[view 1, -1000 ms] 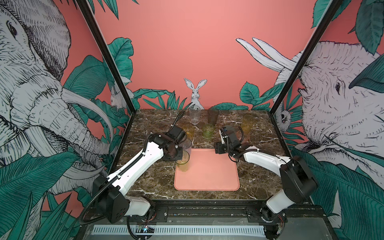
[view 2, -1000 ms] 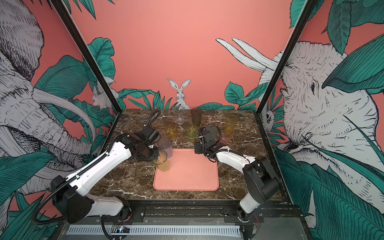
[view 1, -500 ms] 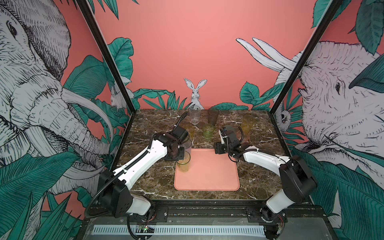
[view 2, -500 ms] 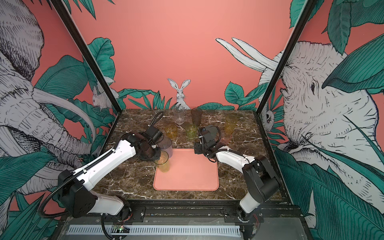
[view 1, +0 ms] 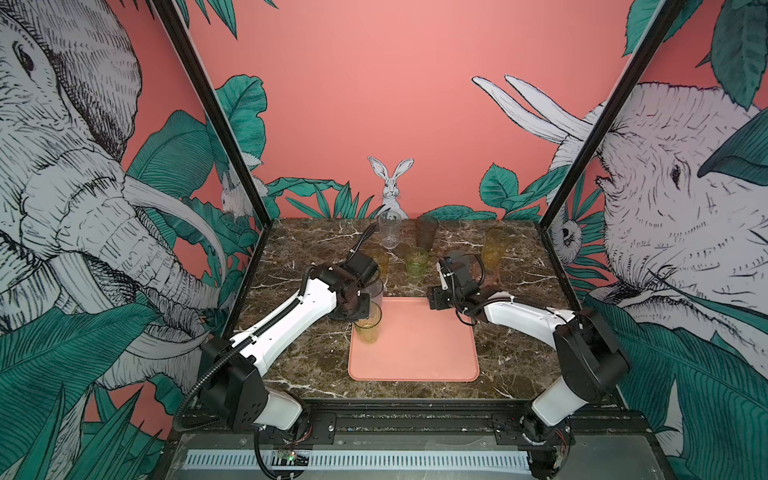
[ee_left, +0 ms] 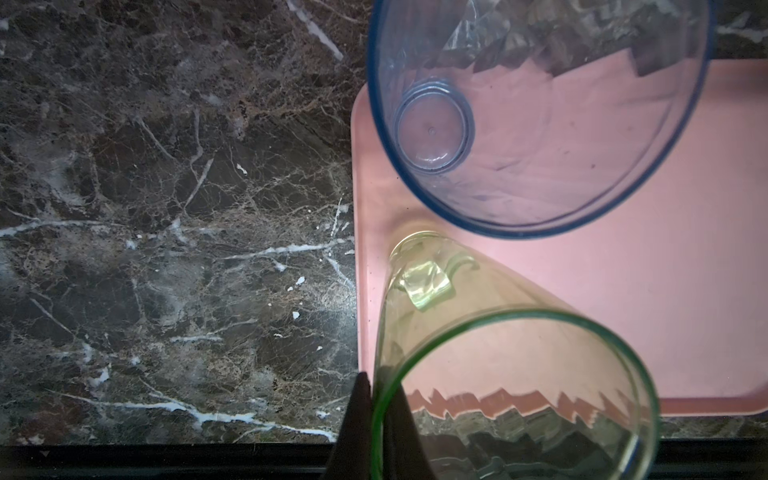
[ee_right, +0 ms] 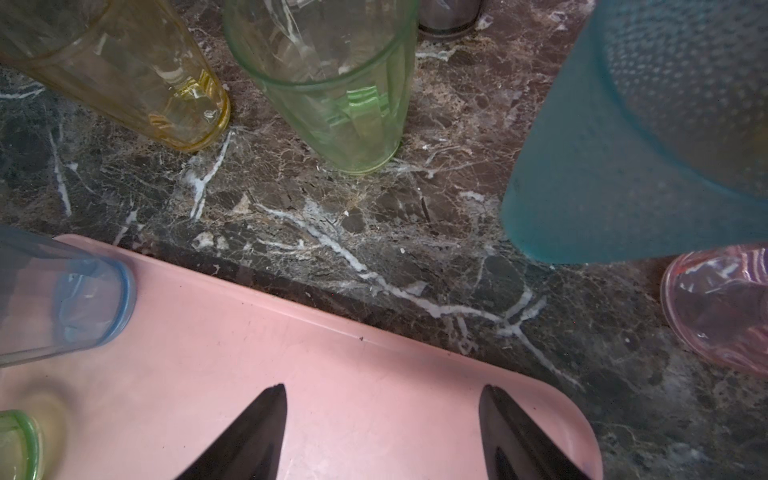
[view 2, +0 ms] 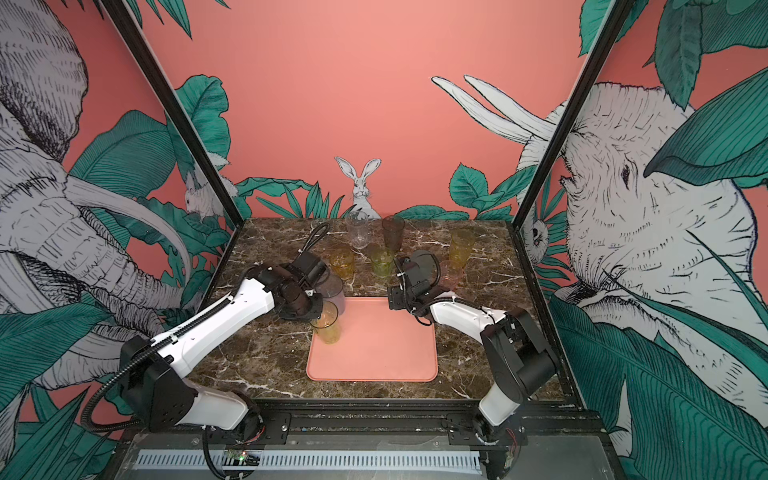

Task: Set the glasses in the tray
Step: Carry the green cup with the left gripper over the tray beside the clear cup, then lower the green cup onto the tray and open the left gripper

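— While the right arm (view 1: 523, 316) has held its pose since a second ago, what has changed on the left?
— Little. The left arm (view 1: 291, 324) has shifted slightly, and the yellow-green tumbler (view 1: 368, 328) sits a touch lower in both top views. Every other glass stands where it stood.
— Start near. Where is that tumbler relative to the left claw?
— The left claw (ee_left: 379, 395) is pinching its rim, one finger outside the wall and one inside. The tumbler hangs about upright below it, with its base over the tray (view 1: 415, 353) just inside the left edge. Whether the base touches, I cannot tell.
— And beyond it?
— A blue-tinted tumbler (view 1: 376, 291) stands on the tray's far left corner, just beside the held one and apart from the claw.
— The right claw?
— The right claw (ee_right: 383, 390) is spread with nothing between its fingers, over the tray's far right corner. On the tabletop (view 1: 299, 257) just past it stand a pink tumbler (ee_right: 719, 307) and a frosted blue tumbler (ee_right: 623, 166), neither touched.
— Farther back?
— A short green tumbler (view 1: 417, 262) and a short amber tumbler (view 2: 342, 261) stand side by side, with a tall amber tumbler (view 1: 494, 247) toward the right. A clear tumbler (view 1: 390, 228) and a smoky dark tumbler (view 1: 427, 232) stand nearest the back wall (view 1: 374, 124).
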Robot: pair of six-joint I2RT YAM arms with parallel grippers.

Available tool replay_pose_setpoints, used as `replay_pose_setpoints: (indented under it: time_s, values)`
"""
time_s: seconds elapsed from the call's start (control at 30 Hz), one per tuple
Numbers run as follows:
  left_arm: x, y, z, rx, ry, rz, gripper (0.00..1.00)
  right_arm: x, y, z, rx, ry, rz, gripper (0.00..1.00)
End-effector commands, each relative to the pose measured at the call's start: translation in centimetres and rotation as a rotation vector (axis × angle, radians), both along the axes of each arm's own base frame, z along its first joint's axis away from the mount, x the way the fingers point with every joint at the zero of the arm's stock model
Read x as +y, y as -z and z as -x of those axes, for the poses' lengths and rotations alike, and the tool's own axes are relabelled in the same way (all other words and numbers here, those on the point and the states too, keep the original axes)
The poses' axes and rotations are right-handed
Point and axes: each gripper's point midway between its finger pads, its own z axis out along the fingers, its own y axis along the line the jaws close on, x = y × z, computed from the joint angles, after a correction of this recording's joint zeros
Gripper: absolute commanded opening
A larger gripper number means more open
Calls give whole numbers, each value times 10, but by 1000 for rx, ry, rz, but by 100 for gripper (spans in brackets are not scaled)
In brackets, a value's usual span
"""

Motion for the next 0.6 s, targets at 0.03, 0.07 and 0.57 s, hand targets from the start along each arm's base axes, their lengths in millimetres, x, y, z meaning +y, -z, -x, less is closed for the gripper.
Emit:
replay_pose_setpoints:
  time_s: [0.03,0.07,0.57]
  values:
    - [-4,-9,-6,-29,-18,18,0,2,-9,-7,-17,12,-17,75]
    - [-4,-8,-6,-26,-18,17,0,2,-9,-7,-17,10,-17,75]
    - [-9,-1,-6,-1,-14,27,0,3,-8,-7,-16,11,-17,75]
